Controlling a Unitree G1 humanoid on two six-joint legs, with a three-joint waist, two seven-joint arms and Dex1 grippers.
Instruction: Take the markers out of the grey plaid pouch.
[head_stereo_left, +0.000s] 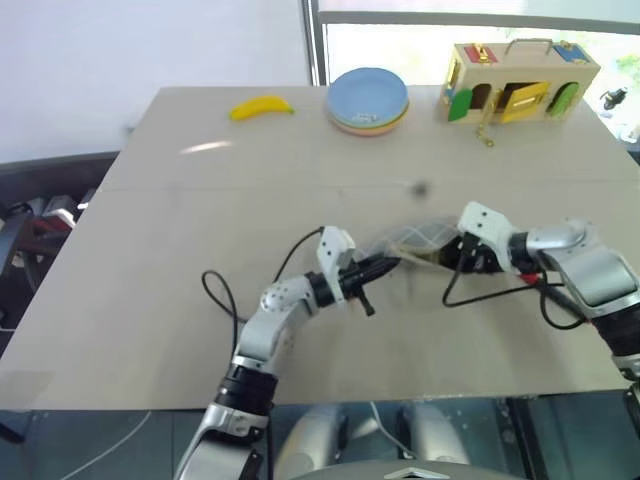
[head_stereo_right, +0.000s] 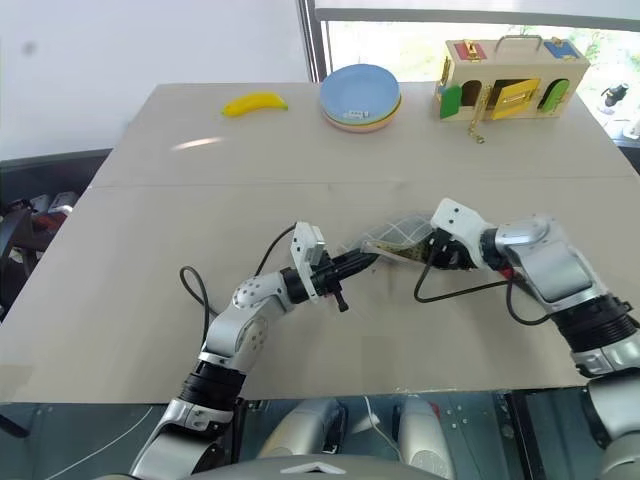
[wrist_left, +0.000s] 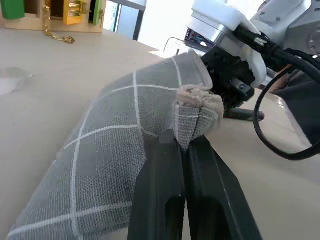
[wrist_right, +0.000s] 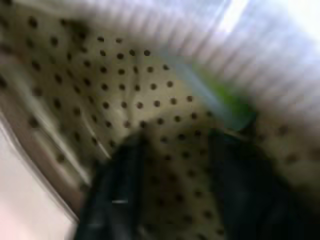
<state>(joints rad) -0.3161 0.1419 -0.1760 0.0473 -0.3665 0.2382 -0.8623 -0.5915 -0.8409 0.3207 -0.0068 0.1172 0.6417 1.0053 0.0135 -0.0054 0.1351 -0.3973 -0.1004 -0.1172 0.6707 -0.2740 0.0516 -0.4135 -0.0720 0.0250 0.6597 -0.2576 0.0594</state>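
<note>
While the left gripper pinches the grey plaid pouch shut-fingered, the right gripper, fingers parted inside it, must close on the green marker at one o'clock.

Your left gripper, arm stretched low and forward, is pinched tight on a fold of the grey plaid pouch. Your right gripper angles down inside the pouch's mouth, fingers parted.

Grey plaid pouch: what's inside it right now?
Inside the grey plaid pouch the right wrist view shows tan lining with dark dots, the right gripper with its fingers apart, and a green marker. Any other markers are hidden by fabric.
</note>
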